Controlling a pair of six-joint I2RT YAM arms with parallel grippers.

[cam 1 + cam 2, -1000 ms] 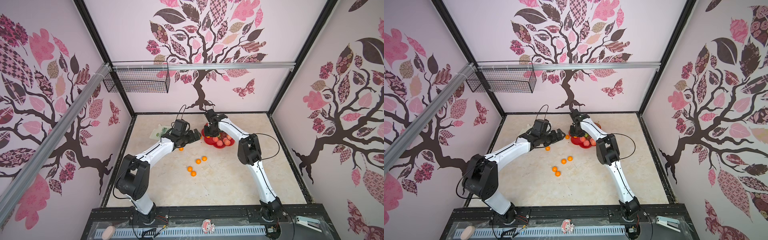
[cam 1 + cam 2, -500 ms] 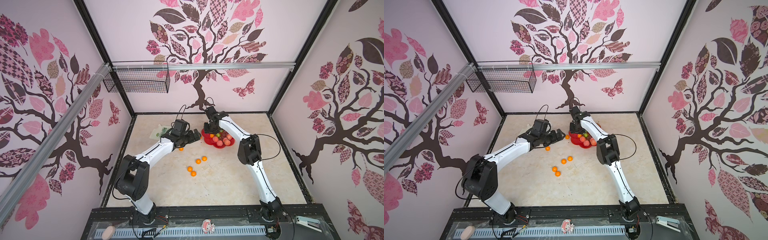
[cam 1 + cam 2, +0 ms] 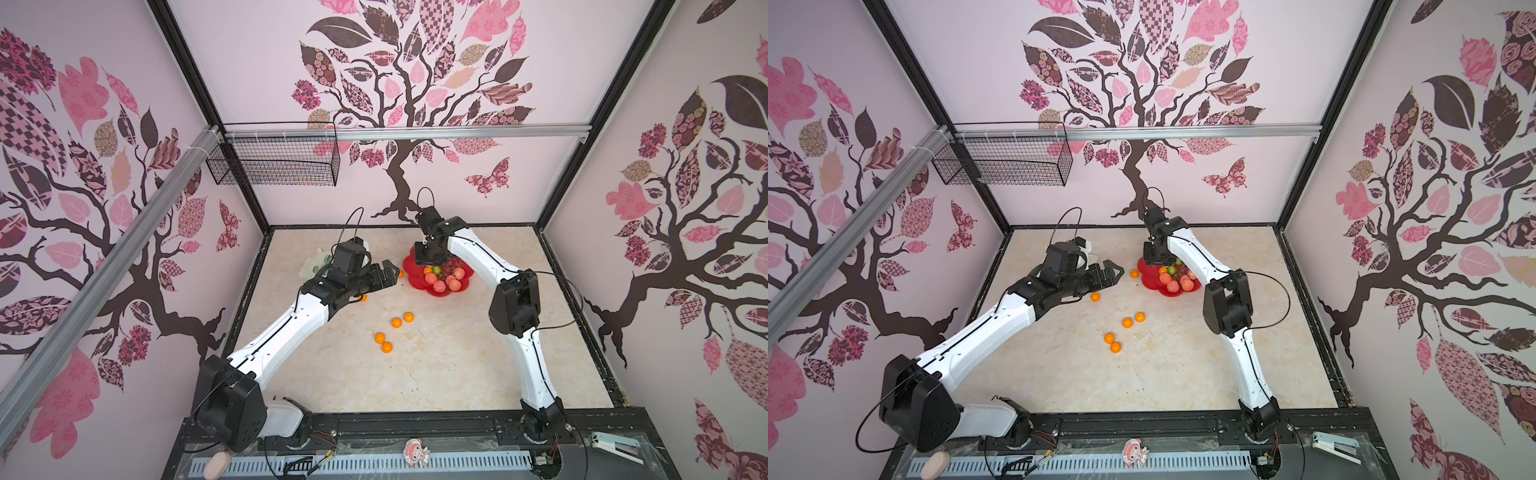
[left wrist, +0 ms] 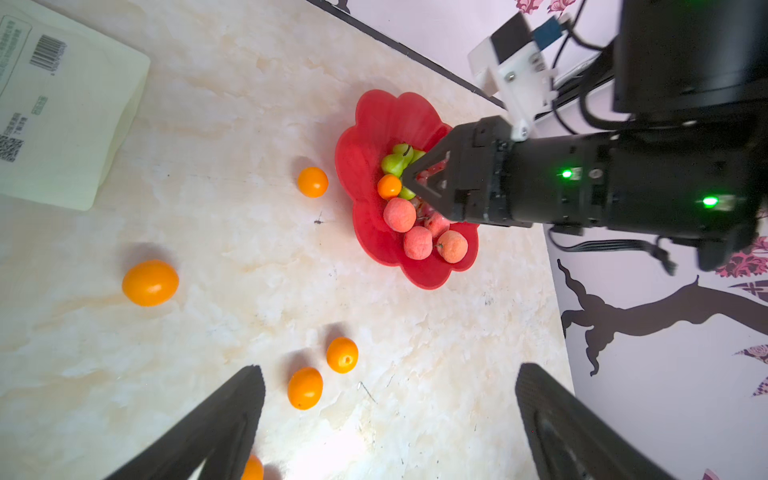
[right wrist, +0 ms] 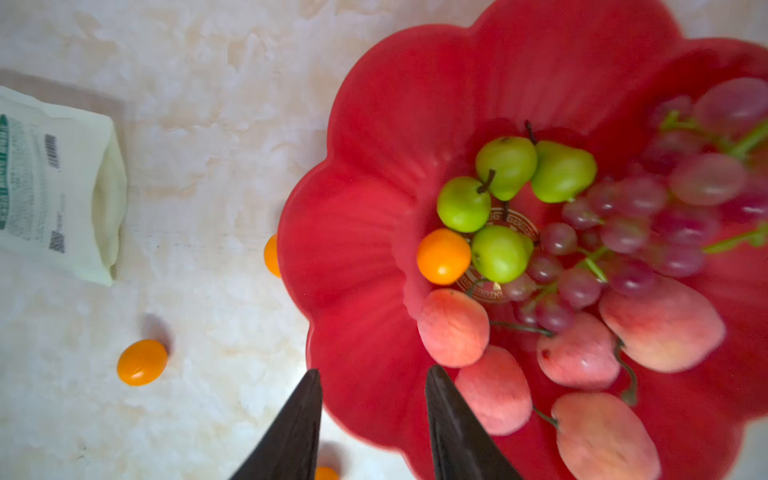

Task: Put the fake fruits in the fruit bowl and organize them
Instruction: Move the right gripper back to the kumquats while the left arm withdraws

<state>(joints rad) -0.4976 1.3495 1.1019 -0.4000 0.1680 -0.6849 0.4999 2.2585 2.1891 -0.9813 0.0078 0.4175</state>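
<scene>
- Change: a second ago the right gripper (image 5: 372, 370) covered the middle of the fruit bowl (image 5: 374, 124). It has since drawn back, and one orange ball (image 5: 443, 256) now lies exposed in the bowl, against one of the green pears (image 5: 500, 253).
- Right fingers: released and parted, with nothing between them. They hang over the bowl rim.
- Meaning: the drop appears complete, and this arm appears free for the next pick.
- Left gripper (image 3: 390, 275): raised a little over that second. Its fingers are spread fully and empty, above the tabletop (image 3: 457, 353) just beside the bowl.
- Bowl contents: four green pears, five peaches (image 5: 453, 328), one grape bunch (image 5: 644, 216) and the one orange ball.
- Remaining: six orange balls (image 3: 1127, 322) on the tabletop. One lies just beside the bowl rim, one close under the left arm, and four are clustered nearer the robot base.
- Markings: the white pouch (image 4: 62, 104) carries a green label, a barcode (image 4: 48, 54) and a QR code (image 4: 9, 147). Its print is too small to read.
- The gold centre mark (image 5: 515, 220) in the bowl is a fret-pattern ring with no legible word.
</scene>
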